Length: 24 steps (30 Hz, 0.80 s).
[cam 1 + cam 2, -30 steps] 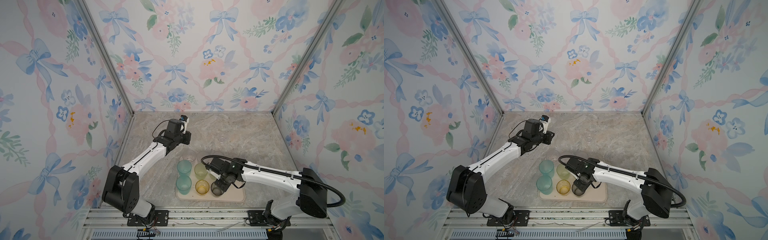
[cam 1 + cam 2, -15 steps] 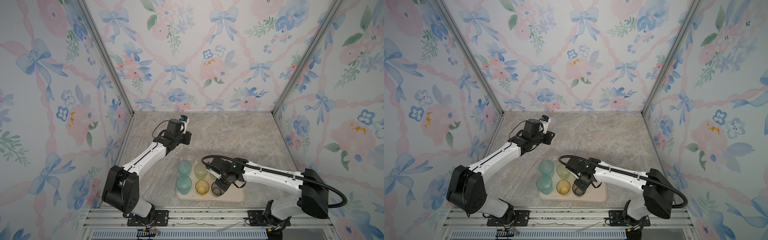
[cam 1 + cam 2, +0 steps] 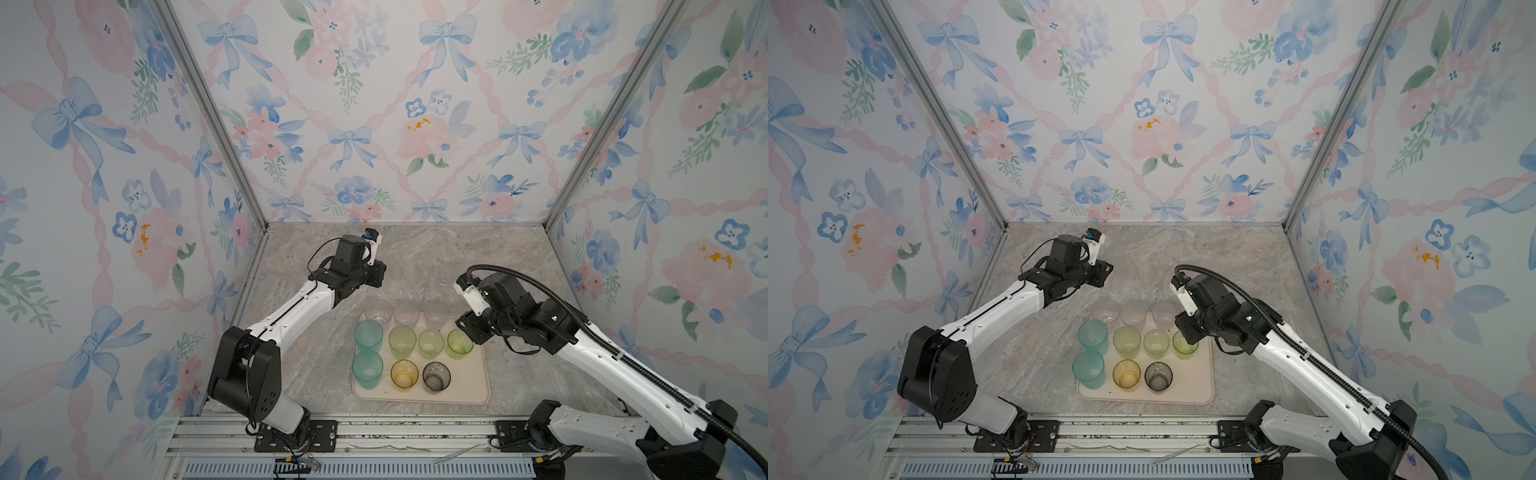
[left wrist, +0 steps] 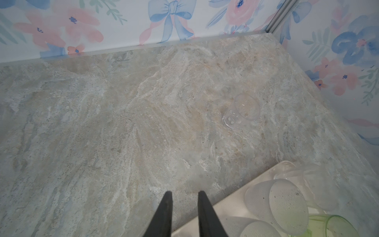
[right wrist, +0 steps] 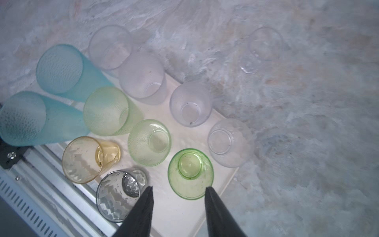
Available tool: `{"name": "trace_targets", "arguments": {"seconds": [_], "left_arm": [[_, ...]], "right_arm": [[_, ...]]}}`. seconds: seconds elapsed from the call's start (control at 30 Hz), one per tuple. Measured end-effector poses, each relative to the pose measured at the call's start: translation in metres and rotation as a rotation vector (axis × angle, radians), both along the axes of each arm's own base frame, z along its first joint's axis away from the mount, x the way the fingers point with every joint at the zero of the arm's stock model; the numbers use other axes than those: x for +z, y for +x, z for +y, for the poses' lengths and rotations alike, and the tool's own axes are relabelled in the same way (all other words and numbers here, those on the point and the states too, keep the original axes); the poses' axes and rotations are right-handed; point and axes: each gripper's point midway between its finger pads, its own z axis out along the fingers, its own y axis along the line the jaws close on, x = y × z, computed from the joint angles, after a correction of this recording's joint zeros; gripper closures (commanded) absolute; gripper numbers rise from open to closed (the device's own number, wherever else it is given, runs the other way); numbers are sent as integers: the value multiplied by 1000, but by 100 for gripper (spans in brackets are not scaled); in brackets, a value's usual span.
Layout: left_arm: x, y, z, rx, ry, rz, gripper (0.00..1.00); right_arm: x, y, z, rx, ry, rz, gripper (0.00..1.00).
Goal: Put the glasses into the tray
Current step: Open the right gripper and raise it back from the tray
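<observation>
The beige tray (image 3: 465,382) (image 3: 1192,382) holds several glasses: two teal (image 3: 368,334), pale green (image 3: 402,340), bright green (image 3: 460,343), amber (image 3: 404,374), smoky grey (image 3: 436,376) (image 5: 121,195) and clear ones (image 3: 406,312). One more clear glass (image 3: 446,276) (image 4: 242,110) (image 5: 262,47) stands alone on the table beyond the tray. My right gripper (image 5: 178,190) (image 3: 465,328) hangs open and empty above the tray's right side, with the bright green glass (image 5: 190,172) just past its fingertips. My left gripper (image 4: 185,194) (image 3: 376,276) hovers over bare table by the tray's far left corner (image 4: 225,207), fingers slightly apart, holding nothing.
The marble tabletop (image 3: 498,257) is closed in by floral walls on three sides. A metal rail (image 3: 374,432) runs along the front edge, just below the tray. The lone clear glass stands between the two grippers.
My right gripper has opened, let go of the smoky grey glass in the tray, and pulled up and away to the right. The left arm has hardly moved.
</observation>
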Motion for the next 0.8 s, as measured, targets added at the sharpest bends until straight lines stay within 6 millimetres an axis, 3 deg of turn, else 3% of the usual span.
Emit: {"name": "trace_targets", "arguments": {"seconds": [0.17,0.37,0.63,0.8], "left_arm": [[11,14,-55,-106,38,-12,76],[3,31,-110,-203,90,14,75],[-32,50,-135,-247,149,91,74],[-49,54,-152,-277,162,117,74]], "right_arm": [[2,31,-50,-241,-4,-14,54],[-5,56,-80,-380,-3,-2,53],[-26,88,-102,-474,36,35,53],[-49,106,-102,-483,55,94,53]]}}
